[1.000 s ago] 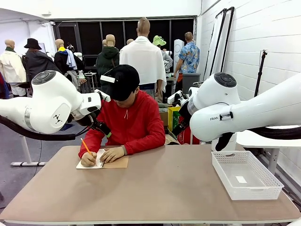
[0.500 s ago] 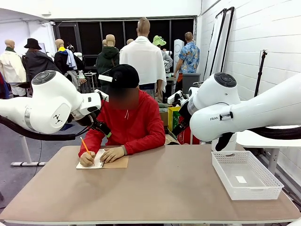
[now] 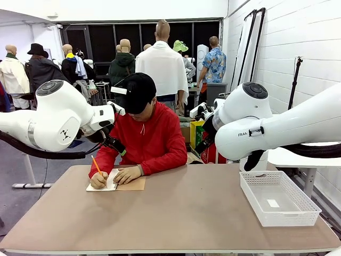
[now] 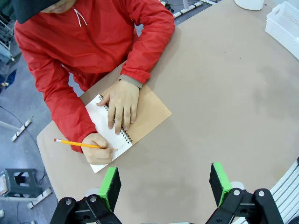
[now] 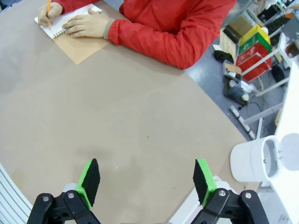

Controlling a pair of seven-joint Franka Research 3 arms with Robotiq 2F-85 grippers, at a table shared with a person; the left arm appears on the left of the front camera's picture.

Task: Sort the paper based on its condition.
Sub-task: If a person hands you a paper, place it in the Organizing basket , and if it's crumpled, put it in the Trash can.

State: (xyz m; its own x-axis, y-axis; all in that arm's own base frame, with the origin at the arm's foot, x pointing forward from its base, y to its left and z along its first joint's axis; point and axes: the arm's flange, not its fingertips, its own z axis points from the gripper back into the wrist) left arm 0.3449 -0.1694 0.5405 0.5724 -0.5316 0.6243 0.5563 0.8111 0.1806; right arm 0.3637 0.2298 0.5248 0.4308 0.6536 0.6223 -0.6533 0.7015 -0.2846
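Left gripper [image 4: 165, 182], right gripper [image 5: 146, 181]: spread wide, empty, above table [image 4: 224, 93]. Paper [image 4: 97, 119] ahead of left pads [image 4: 111, 184], bound in notebook [image 4: 149, 112], under person's hands [image 4: 122, 103]. Could strike hand or pencil [image 4: 77, 143], or tear sheet, if reaching in mid-writing.

White left arm [image 3: 53, 114] raised and folded at picture left, white right arm [image 3: 277, 128] raised at picture right, left gripper [image 4: 163, 179] pointing downward, green-padded jaws wide apart, right gripper [image 5: 146, 175] likewise spread, both empty
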